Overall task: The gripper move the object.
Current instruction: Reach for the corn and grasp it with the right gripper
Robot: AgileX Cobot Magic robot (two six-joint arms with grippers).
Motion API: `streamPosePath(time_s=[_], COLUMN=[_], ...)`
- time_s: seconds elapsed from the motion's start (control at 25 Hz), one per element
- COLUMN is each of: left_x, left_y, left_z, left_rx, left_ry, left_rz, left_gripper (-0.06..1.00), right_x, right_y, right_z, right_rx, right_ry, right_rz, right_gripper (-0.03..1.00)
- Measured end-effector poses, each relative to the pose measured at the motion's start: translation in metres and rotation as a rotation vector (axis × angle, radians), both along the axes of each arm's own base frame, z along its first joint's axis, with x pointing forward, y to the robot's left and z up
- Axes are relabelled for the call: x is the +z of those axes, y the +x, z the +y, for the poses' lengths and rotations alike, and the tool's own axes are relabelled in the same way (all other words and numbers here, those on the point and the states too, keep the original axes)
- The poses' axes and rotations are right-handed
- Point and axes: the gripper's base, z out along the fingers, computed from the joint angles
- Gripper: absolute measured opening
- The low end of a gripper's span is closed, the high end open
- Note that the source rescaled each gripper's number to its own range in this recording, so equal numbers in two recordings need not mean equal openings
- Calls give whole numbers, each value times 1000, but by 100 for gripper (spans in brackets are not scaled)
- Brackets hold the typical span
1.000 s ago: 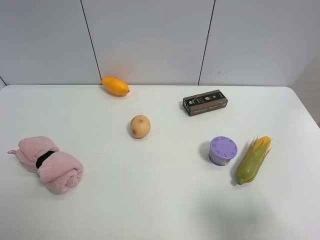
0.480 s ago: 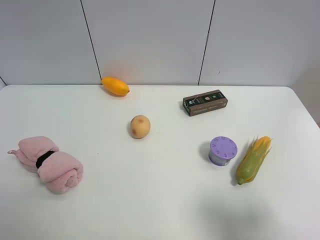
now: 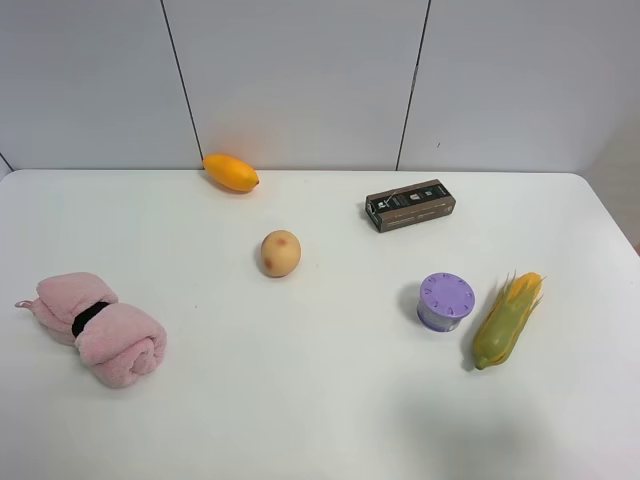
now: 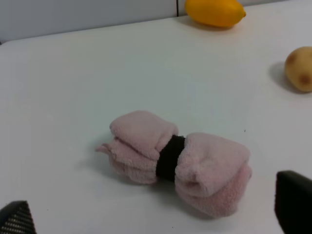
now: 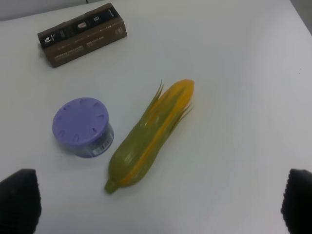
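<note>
Nearest, the right hand [image 5: 158, 200] hangs over the front of the worktop [image 3: 300, 420] and shows only in its own wrist view. Its two dark fingertips [image 5: 19, 202] sit at opposite edges of that picture, spread wide, holding nothing and touching nothing.

Just ahead of it lies the corn cob [image 5: 148, 139], flat on the worktop and within the span of the spread fingers. From the high camera the cob sits at about 4 o'clock from the worktop's middle. Its long axis runs from the green stem end at 7 o'clock to the yellow-orange kernel tip at 1 o'clock.

The line between the fingertips seems to cross that axis at a slant rather than squarely. I judge a wrist turn would help before the hand closes across the cob's narrow width.

A purple tub [image 5: 83, 127] stands just beside the cob at about its 9 o'clock, not touching, so a finger coming down on that side has little room.

The left hand [image 4: 155, 212], likewise spread and empty, faces a rolled pink towel [image 4: 175, 161] at about 8 o'clock on the worktop. That is well apart from the cob, so the right arm is the nearer one.

Farther back are a potato [image 3: 281, 252] at 11 o'clock and a brown box [image 3: 410, 205] at 1 o'clock. A mango [image 3: 231, 172] lies against the wall at 11 o'clock.
</note>
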Motion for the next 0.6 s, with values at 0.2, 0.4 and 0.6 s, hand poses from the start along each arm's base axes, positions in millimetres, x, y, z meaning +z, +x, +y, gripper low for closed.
streamPosePath(time_s=[0.2,0.4,0.6], left_x=[0,0,0], left_y=[0,0,0], left_z=[0,0,0], left_rx=[0,0,0], left_ry=[0,0,0], left_rz=[0,0,0], left_gripper=[100,100,100], right_x=[39,74,79], right_y=[15,44,80], right_z=[0,-1,-1], right_rx=[0,-15,-73], right_ry=[1,26,103], right_rz=[36,113,246], right_gripper=[100,100,100])
